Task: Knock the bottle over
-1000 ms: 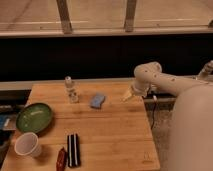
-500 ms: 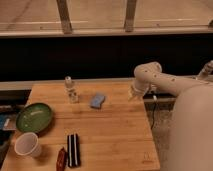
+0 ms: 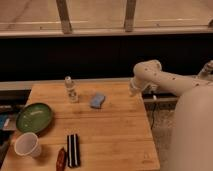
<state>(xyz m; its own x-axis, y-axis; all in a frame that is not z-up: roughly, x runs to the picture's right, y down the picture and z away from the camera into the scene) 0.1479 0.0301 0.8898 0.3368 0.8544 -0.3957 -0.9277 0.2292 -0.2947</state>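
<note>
- One gripper (image 3: 133, 89) in view, pale, hanging at the table's far right edge, about 2 o'clock from the table centre. Whether it is spread or closed: cannot tell.
- Gripper holds nothing that can be seen; it touches no item on the table.
- Arm (image 3: 170, 82): white, enters from the right side, bends at a rounded joint just above the gripper.
- Sponge (image 3: 97, 100): blue, lying flat at about 12 o'clock from the table centre, at 9 o'clock from the gripper, between gripper and bottle, apart from both.
- Bottle (image 3: 70, 89): small, clear-whitish, pale cap, standing upright near the far edge at about 11 o'clock; well apart from the gripper, near the sponge but not touching.
- Bowl (image 3: 34, 117): green, at 9 o'clock on the left edge.
- Cup (image 3: 27, 145): white, upright, at 8 o'clock, near front left corner.
- Black bar (image 3: 73, 150): flat, at 7 o'clock; a reddish-brown item (image 3: 61, 159) lies just beside it on its left.
- Table (image 3: 115, 137): wooden, plank top.
</note>
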